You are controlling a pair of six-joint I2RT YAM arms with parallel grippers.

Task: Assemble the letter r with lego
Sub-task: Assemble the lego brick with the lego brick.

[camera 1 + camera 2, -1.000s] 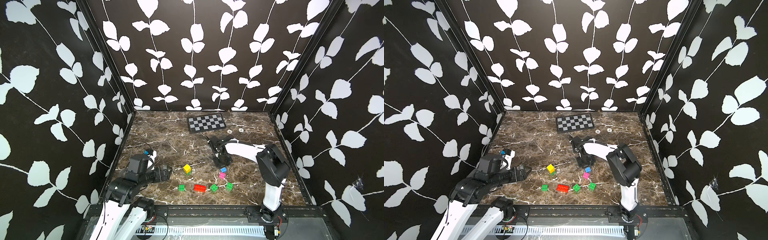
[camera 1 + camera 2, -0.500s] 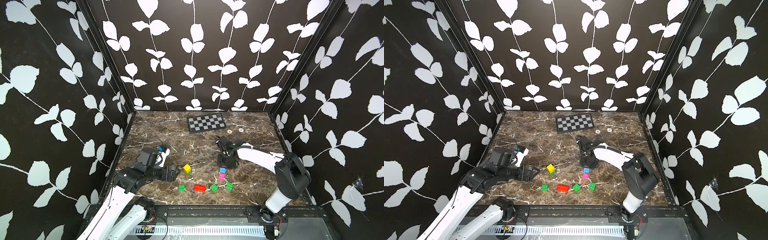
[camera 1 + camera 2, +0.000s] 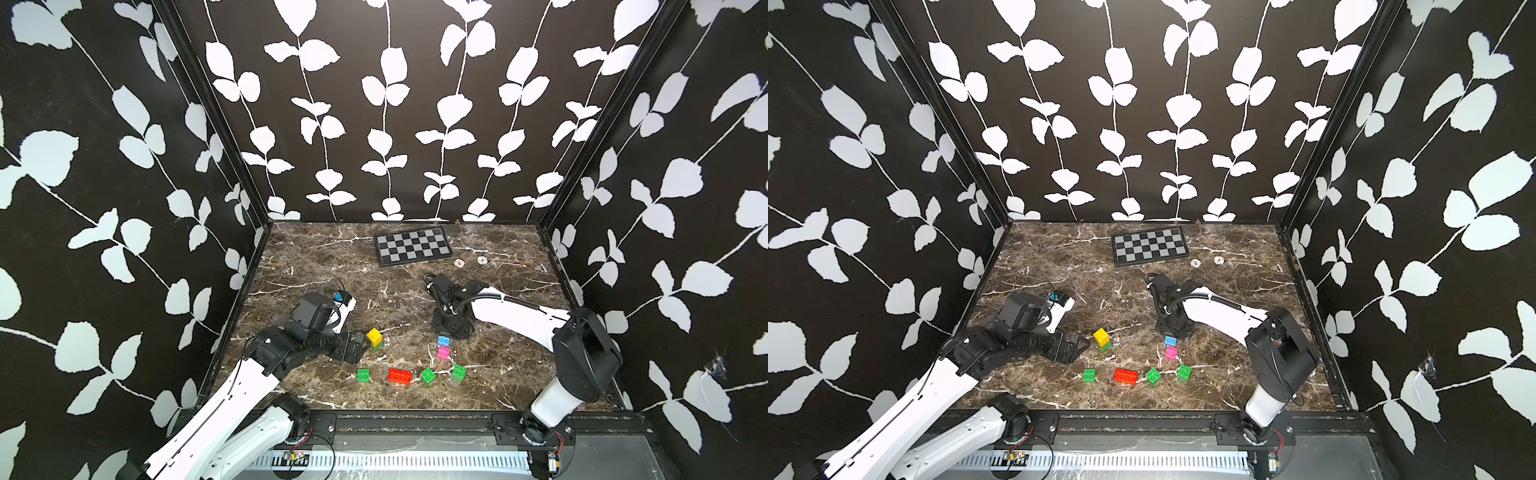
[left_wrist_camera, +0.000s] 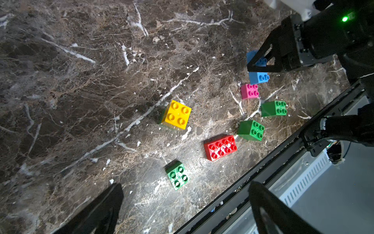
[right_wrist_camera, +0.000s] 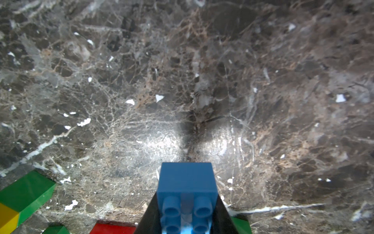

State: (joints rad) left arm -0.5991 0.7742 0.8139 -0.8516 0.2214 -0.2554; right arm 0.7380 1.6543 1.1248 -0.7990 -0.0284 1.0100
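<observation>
In both top views your left gripper [image 3: 362, 348] hangs well above the brown marble table [image 3: 316, 257], jaws spread wide and holding nothing. Its tips are still well short of the yellow square studded brick [image 3: 374, 335], which sits stacked on the green base brick [image 3: 376, 346]. Your right gripper [image 3: 448, 333] points down, closed on the blue studded brick [image 3: 443, 341], and the pink square brick [image 3: 443, 353] lies just beside that, on the robot's side. Nearer the front edge you have a row: the left green brick [image 3: 364, 375], the long red brick [image 3: 400, 376], the middle green brick [image 3: 428, 376] and the right green brick [image 3: 458, 372]. A checkered board [image 3: 413, 247] lies near the back wall.

From the left wrist, you see the yellow brick mid-frame with a green edge showing beneath it, and the right gripper's black fingers [image 4: 265, 69] around the blue brick.

From the right wrist, the blue brick sits pinched between those fingers, studs facing the camera; you cannot tell whether it touches the table
</observation>
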